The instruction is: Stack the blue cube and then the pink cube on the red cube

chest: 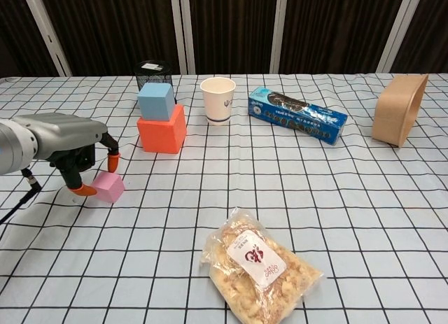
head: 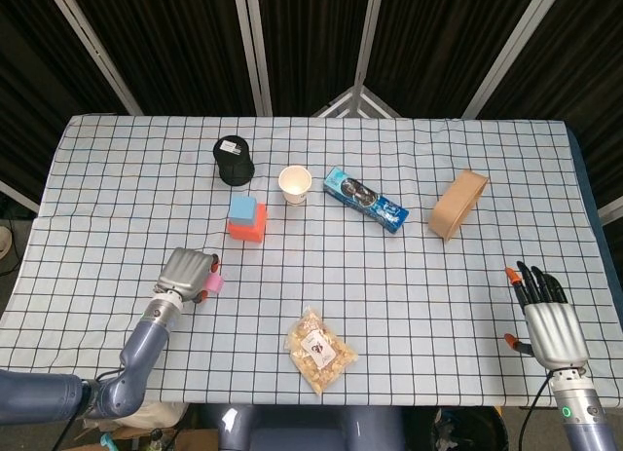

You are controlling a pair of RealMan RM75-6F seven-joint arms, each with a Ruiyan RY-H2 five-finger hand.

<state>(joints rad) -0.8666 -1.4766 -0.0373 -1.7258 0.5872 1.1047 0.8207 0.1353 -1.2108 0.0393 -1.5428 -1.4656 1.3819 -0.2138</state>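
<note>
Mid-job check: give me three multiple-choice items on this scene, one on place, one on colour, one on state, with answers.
1. Where is the blue cube?
A. on the red cube
B. beside the paper cup, on the cloth
C. in the left hand

2. What colour is the cube at the left hand?
A. green
B. pink
C. yellow

3. How is the right hand?
A. holding the snack bag
B. fingers spread, holding nothing
C. pressing the biscuit box

Answers: 1 A, it sits atop the red one. 2 B, the pink cube lies there. 3 B, it holds nothing.

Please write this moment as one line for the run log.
stage: reach pink cube | blue cube on red cube | left hand at pink cube, grip unclear | right hand open, idle
</note>
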